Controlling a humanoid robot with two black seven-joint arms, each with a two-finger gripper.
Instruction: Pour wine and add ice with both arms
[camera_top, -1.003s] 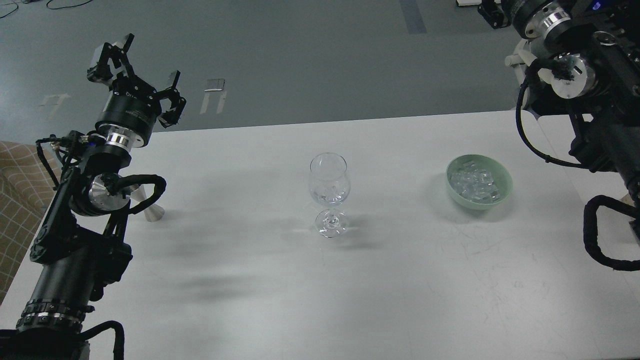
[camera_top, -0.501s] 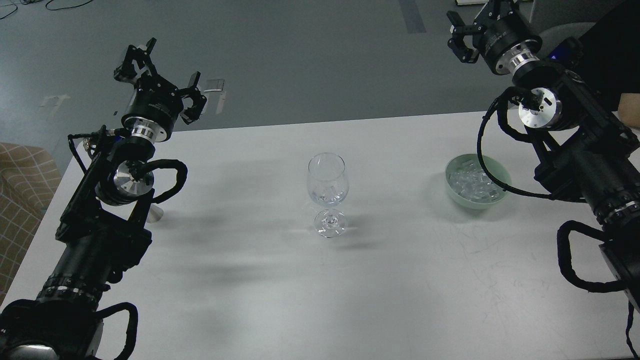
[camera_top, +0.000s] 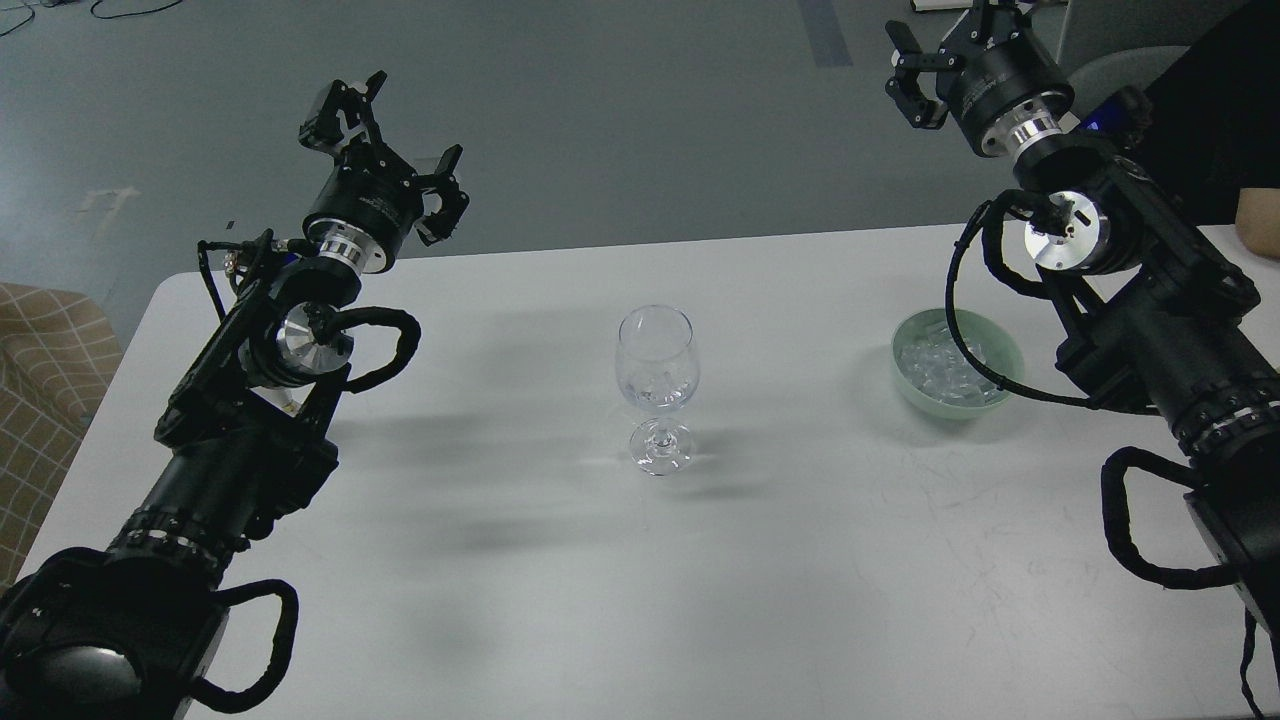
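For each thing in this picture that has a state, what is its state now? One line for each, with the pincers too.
wine glass: upright on the table, no wine in it
green bowl: upright, holds ice
ice: heaped in the bowl
left pincer: open, raised, holds nothing
right pincer: fingers partly cut off by the picture edge, cannot tell

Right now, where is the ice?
In the head view the ice lies heaped in the pale green bowl on the table's right side, right of the wine glass and partly behind the right arm's cable.
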